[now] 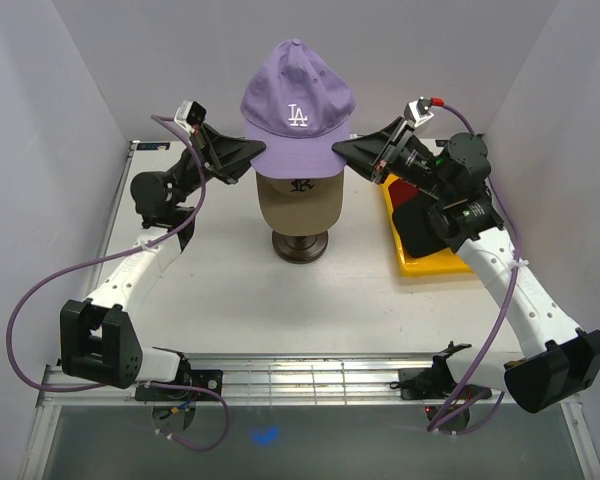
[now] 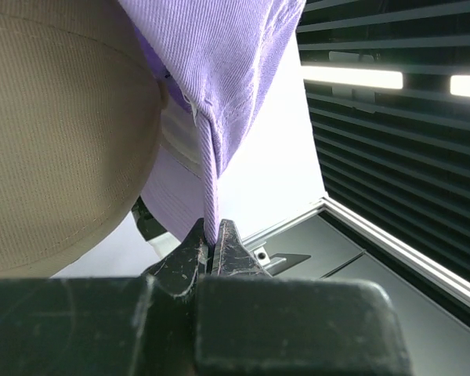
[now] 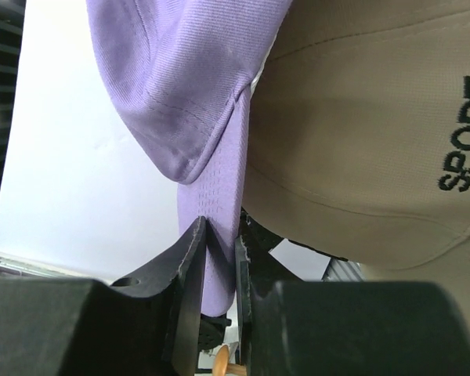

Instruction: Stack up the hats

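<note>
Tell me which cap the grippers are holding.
The lavender LA cap, pinched at its edges by the left gripper and right gripper; the tan cap sits below it on the stand, ungripped.

Lavender cap (image 1: 300, 85) ribbed matt cloth; tan cap (image 1: 298, 207) same; left fingers (image 2: 189, 257) scuffed plastic.

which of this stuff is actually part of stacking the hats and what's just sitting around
Part of the job:
- lavender cap, pinched by the left gripper and right gripper
- tan cap under it
- red cap and black cap, in the tray

Just there:
- yellow tray
- dark stand base
</note>
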Robot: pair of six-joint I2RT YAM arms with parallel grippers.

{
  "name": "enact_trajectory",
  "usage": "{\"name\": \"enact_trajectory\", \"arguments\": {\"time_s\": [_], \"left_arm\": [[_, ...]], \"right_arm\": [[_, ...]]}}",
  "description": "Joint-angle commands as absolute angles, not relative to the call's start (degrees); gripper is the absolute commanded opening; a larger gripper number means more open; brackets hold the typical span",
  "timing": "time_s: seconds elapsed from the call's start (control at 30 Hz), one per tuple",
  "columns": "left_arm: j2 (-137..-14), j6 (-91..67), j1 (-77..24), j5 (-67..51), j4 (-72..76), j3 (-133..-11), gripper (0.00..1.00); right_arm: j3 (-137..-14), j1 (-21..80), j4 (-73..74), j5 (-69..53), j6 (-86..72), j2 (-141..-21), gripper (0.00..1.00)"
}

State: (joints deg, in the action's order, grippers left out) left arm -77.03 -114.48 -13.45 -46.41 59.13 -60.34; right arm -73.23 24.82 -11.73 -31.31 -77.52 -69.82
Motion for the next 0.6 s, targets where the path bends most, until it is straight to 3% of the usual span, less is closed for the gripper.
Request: {"name": "enact_trajectory", "arguments": {"time_s": [0.0,0.57], "left_arm": [[-75.15,-117.33,-13.89,-46.84,62.14,-60.12,0.00],[-74.71,-117.16,-13.53,-51.32,66.88,-55.99,0.00]], "right_arm": [[-71.55,26.19,-10.19,-34.98,-72.60,-69.52,0.08],[-66.97,26.19,-8.88,-33.66,-69.35,-66.45,0.08]]}}
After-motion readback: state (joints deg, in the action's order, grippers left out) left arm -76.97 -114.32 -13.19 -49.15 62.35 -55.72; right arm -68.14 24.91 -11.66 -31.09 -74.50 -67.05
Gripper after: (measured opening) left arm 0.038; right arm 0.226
